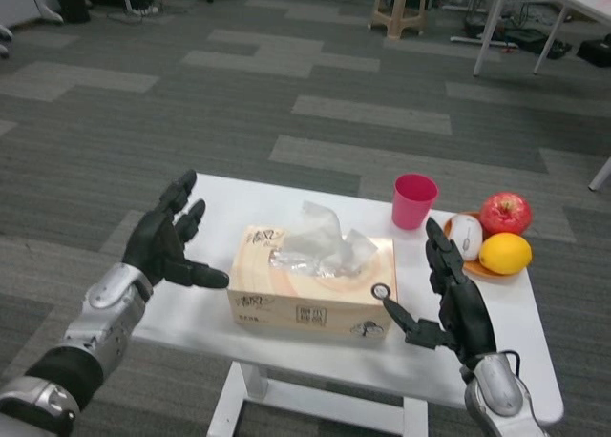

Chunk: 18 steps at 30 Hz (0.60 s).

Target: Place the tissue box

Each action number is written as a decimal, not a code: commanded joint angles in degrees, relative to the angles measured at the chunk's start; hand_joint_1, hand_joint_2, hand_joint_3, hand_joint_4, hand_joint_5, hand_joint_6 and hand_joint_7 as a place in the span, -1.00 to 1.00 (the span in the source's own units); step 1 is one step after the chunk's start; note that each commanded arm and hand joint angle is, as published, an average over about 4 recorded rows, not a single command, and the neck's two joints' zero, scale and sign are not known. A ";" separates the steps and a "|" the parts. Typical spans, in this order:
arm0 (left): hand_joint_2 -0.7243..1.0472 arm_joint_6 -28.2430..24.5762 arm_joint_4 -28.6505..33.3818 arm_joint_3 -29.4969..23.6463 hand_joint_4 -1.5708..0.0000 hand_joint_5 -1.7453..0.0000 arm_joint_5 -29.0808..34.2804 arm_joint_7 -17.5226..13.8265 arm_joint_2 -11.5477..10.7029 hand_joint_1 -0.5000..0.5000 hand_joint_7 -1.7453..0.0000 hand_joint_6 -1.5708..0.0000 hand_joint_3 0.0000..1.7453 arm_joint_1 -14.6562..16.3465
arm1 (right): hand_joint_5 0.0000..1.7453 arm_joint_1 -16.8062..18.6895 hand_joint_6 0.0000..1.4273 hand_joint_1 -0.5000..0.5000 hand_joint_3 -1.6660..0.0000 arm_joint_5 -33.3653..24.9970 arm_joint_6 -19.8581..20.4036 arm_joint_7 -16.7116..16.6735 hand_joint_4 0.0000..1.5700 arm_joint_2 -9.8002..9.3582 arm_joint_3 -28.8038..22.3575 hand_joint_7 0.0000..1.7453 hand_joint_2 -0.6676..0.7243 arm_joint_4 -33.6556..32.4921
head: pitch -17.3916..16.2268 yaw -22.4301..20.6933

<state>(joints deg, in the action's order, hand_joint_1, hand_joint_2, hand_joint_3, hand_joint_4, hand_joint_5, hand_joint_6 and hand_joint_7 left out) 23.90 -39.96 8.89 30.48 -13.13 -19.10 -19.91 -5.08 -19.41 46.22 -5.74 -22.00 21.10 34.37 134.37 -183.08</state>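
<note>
I see tissue box point(313, 282) mid-frame on table point(520, 337), left hand point(172, 241) and right hand point(451, 299) flanking, spread, seemingly empty; next, squeeze inward.

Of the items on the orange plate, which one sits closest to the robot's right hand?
The white egg-shaped item, at the plate's left edge just beyond the right hand. The yellow lemon and red apple lie farther right.
</note>
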 commanded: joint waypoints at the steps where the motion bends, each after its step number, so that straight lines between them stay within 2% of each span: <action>1: -0.30 0.35 3.20 -2.61 1.00 0.94 0.63 -0.23 -0.99 1.00 1.00 1.00 -1.00 1.36 | -1.00 1.94 -1.00 -0.08 0.10 -0.34 0.37 -0.24 -1.00 -1.62 -2.32 -0.92 -0.73 -3.23 | 0.01 0.03; 7: -0.30 0.35 8.80 -6.69 1.00 0.88 0.63 -0.23 -1.03 1.00 1.00 1.00 -1.00 2.77 | -1.00 3.37 -1.00 -0.08 0.05 -0.36 0.28 -0.85 -0.96 -1.91 -5.77 -0.92 -0.73 -7.52 | 0.04 0.22; 13: -0.30 1.32 14.73 -8.45 1.00 0.88 0.63 0.08 -1.03 1.00 1.00 1.00 -1.00 3.47 | -1.00 2.45 -1.00 -0.08 0.05 -0.36 0.28 -3.14 -0.98 -1.43 -9.33 -0.92 -0.73 -10.99 | 0.20 -0.02; 18: -0.30 2.53 18.95 -7.40 1.00 0.94 1.53 0.30 -0.68 1.00 1.00 1.00 -1.00 3.72 | -1.00 0.27 -1.00 -0.08 0.07 -0.36 0.45 -4.72 -0.97 1.14 -13.37 -0.92 -0.73 -13.36 | 0.46 -0.04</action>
<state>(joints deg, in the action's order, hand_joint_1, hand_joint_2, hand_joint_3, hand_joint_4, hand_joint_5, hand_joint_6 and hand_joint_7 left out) 25.68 -22.60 1.03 31.22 -12.97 -19.39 -16.70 -3.17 -19.48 46.20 -9.87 -21.87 9.66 22.18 134.77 -183.14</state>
